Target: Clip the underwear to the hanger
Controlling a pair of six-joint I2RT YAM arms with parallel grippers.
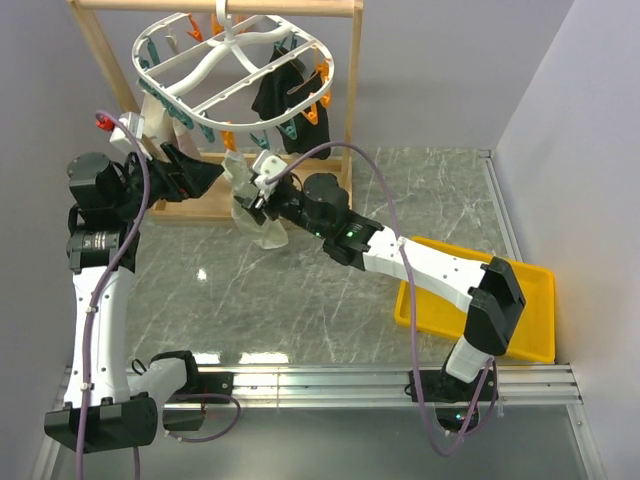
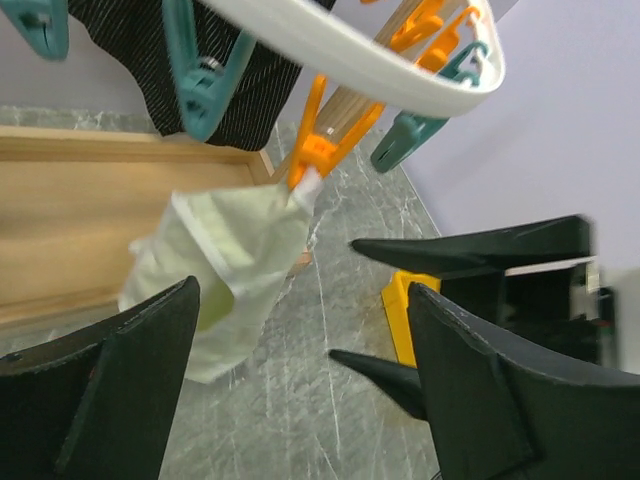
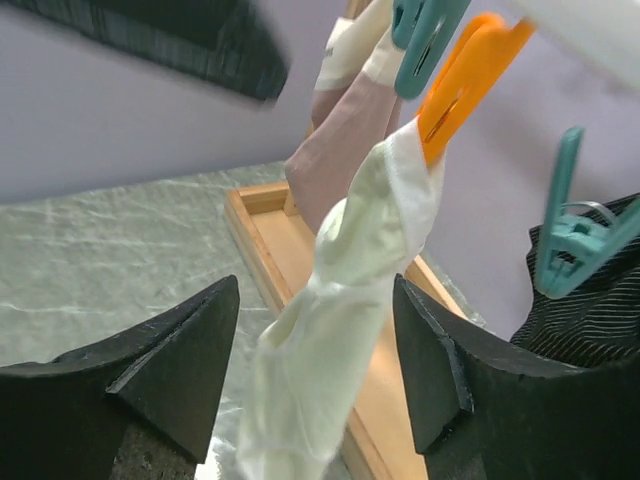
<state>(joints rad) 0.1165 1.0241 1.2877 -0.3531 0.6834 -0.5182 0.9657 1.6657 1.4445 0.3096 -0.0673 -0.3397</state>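
Grey marbled surface (image 1: 300, 290) with pale lilac walls behind, both arm bases at the near edge. Near right: a yellow tray (image 1: 535, 330), partly under the right arm. Mid-distance: both arms reach toward the back of the surface. The left pincer (image 1: 205, 172) has its jaws spread wide and nothing between them. In its wrist view it faces the hanging cloth from a short way off. The right pincer (image 1: 248, 190) is just beside the cloth with its jaws also apart. In its wrist view the cloth hangs in line with the gap, pinched by neither finger as far as can be seen. Between and just beyond the two pincers, the underwear (image 3: 330, 340) hangs limp from one orange clip (image 3: 465, 80), which grips a corner of the waistband. Its lower end dangles well above the surface. Farther back: the hanger (image 2: 380, 70) hangs from the wooden rack (image 1: 100, 60). A black garment (image 1: 285, 100) and a beige-pink cloth (image 3: 340, 130) are clipped on other pegs. Judged progress: one clip holds and neither pincer has a hold on the garment, so the clipping looks done. What may remain is a second clip to level the garment, then drawing both arms clear.
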